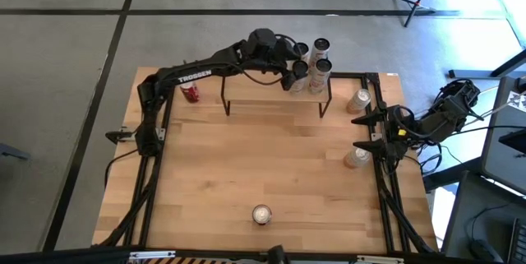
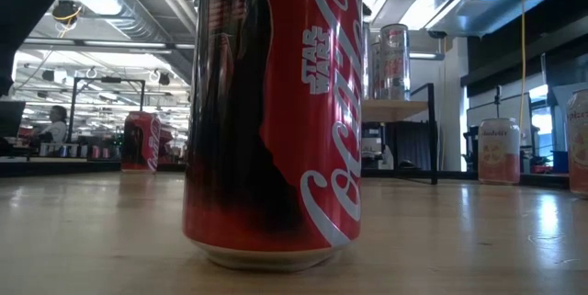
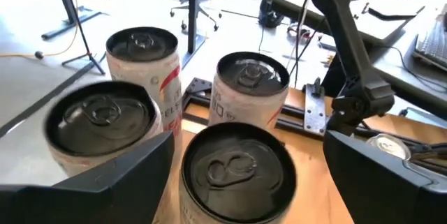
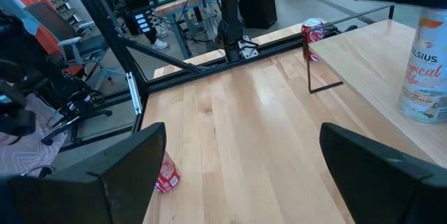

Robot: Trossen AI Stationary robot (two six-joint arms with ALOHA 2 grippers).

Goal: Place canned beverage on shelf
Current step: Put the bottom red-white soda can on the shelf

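Cola can (image 1: 191,93): standing upright on the tabletop (image 1: 279,165), just left of the shelf, near the left arm's base.
Left arm: reaching from the table's left edge across the back, over the shelf's right end.
Shelf (image 1: 271,95): sitting at the back of the table, its middle and left part showing bare wood.
Front can (image 1: 261,214): standing alone near the front edge, about mid-table, filling the low view (image 2: 276,111) with red cola lettering.
Left gripper (image 1: 292,73): hovering low over the cluster of cans at the shelf's right end; fingers (image 3: 105,182) spread wide in the left wrist view, straddling the nearest can (image 3: 237,172), with a gap showing on either side of it, gripping nothing.
Canned beverages: four dark-topped cans bunching together at the shelf's right end (image 1: 311,58); more than one showing on the board in the low view (image 2: 393,51).
Two pale cans (image 1: 360,99) (image 1: 356,157): standing on the tabletop by the right rail, well apart from each other.
Right gripper (image 1: 362,132): waiting at the table's right edge between those two cans, pointing inward; fingers (image 4: 119,175) gaping wide, holding nothing.
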